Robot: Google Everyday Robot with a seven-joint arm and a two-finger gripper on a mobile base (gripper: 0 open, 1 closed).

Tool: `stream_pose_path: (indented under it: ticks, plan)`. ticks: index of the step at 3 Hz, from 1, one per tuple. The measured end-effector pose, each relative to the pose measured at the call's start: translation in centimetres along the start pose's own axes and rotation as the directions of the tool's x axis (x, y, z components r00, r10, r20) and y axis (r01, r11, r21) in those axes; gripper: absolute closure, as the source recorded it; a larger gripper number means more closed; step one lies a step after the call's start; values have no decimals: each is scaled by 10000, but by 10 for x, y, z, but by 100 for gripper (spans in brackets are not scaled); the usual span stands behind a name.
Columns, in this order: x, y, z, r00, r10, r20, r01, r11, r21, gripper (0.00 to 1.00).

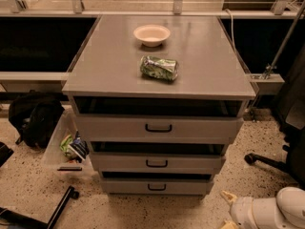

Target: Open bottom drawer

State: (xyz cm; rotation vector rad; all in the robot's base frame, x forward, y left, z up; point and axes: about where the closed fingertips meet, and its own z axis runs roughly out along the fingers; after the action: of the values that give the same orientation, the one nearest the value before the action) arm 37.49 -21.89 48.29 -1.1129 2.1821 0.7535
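The grey cabinet (157,66) has three drawers, each front stepped back under the one above. The bottom drawer (128,186) is the lowest and narrowest, with a small black bar handle (157,187); a dark gap shows above its front. My gripper (228,211) is at the bottom right, low near the floor, to the right of the bottom drawer and apart from it. Its two pale fingertips (227,196) stand apart with nothing between them.
A white bowl (151,34) and a crushed green can (159,67) lie on the cabinet top. A clear bin with clutter (66,147) and a black bag (33,118) sit on the floor at the left. A chair base (267,160) is at the right.
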Motion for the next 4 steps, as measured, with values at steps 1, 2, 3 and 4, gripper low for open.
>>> stream_pose_path:
  ticks: [1,2,3,4]
  plan:
    - [2,-21,6,9981,267,-547,-202,9931,1158,0]
    - [4,-33,8,9954,446,-843,-287,9830,1813,0]
    - [5,-39,9,9935,552,-999,-323,9756,2170,0]
    - [6,-46,9,9908,678,-1172,-356,9657,2574,0]
